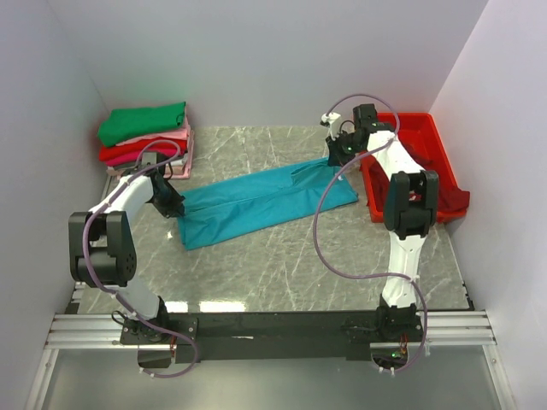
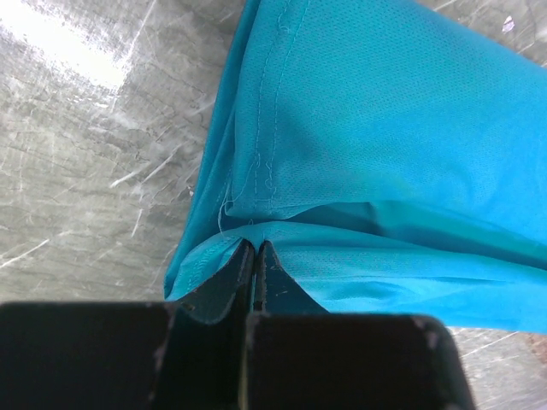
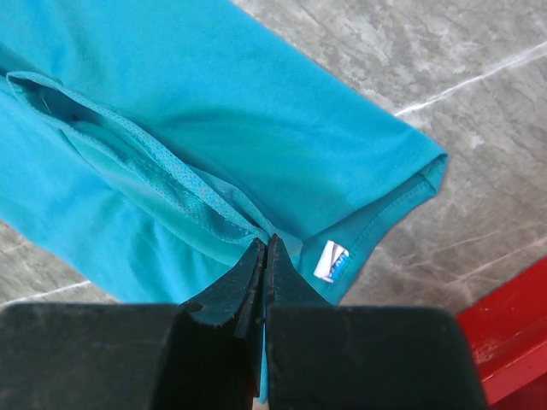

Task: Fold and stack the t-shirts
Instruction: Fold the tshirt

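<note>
A teal-blue t-shirt (image 1: pixel 261 203) lies folded lengthwise into a long strip across the middle of the table. My left gripper (image 1: pixel 173 207) is shut on its left end; the left wrist view shows the cloth (image 2: pixel 385 128) pinched at the fingertips (image 2: pixel 246 254). My right gripper (image 1: pixel 337 160) is shut on the right end; in the right wrist view the fabric (image 3: pixel 214 111) bunches at the jaws, with a small white label (image 3: pixel 332 260) beside them. A pile of folded t-shirts (image 1: pixel 145 137), green on top with pink and red below, sits at the back left. A dark maroon one (image 1: pixel 453 202) lies in the tray.
A rigid red plastic tray (image 1: pixel 419 137) stands at the back right, close to the right arm. White walls close in the left, back and right sides. Purple cables loop off both arms over the marble-patterned tabletop (image 1: pixel 282 265).
</note>
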Controlling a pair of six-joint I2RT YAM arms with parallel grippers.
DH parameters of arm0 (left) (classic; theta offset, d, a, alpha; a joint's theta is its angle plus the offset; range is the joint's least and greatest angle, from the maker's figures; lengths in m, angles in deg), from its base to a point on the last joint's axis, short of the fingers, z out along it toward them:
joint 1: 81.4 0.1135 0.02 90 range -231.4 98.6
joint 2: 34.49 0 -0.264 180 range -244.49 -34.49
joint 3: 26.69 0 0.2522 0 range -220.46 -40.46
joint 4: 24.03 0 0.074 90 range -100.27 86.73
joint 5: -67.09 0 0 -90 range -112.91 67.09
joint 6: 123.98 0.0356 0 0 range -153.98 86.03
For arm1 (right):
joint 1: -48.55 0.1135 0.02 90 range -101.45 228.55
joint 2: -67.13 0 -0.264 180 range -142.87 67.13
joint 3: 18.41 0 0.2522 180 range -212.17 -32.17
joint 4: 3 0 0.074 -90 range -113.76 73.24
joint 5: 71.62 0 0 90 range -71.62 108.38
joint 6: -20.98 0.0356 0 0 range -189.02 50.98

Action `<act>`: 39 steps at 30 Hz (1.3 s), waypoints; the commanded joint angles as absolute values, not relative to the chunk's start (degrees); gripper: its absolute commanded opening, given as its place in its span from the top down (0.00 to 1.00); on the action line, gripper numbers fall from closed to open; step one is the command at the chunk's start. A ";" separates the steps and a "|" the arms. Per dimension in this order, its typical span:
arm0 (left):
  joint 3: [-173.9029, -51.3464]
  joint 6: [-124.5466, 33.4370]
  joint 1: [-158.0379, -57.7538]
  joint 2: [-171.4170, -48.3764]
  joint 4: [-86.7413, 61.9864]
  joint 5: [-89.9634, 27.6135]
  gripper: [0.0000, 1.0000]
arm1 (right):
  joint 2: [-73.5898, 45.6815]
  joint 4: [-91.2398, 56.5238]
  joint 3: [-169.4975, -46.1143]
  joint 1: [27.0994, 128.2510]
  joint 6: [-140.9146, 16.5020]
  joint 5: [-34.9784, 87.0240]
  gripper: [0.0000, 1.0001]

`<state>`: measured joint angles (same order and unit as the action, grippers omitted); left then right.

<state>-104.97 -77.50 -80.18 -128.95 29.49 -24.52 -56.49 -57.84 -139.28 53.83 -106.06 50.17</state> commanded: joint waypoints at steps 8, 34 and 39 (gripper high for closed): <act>-108.74 -74.93 -79.99 -131.08 28.49 -23.62 0.99 | -57.77 -55.87 -143.70 54.44 -104.27 47.74 1.00; -100.32 -69.92 -79.20 -95.07 24.00 -23.09 0.20 | -59.27 -43.13 -145.73 59.89 -88.80 30.77 0.43; -92.50 -71.24 -78.32 -89.44 23.92 -27.83 0.19 | -55.22 -51.44 -144.75 59.18 -96.57 42.68 0.43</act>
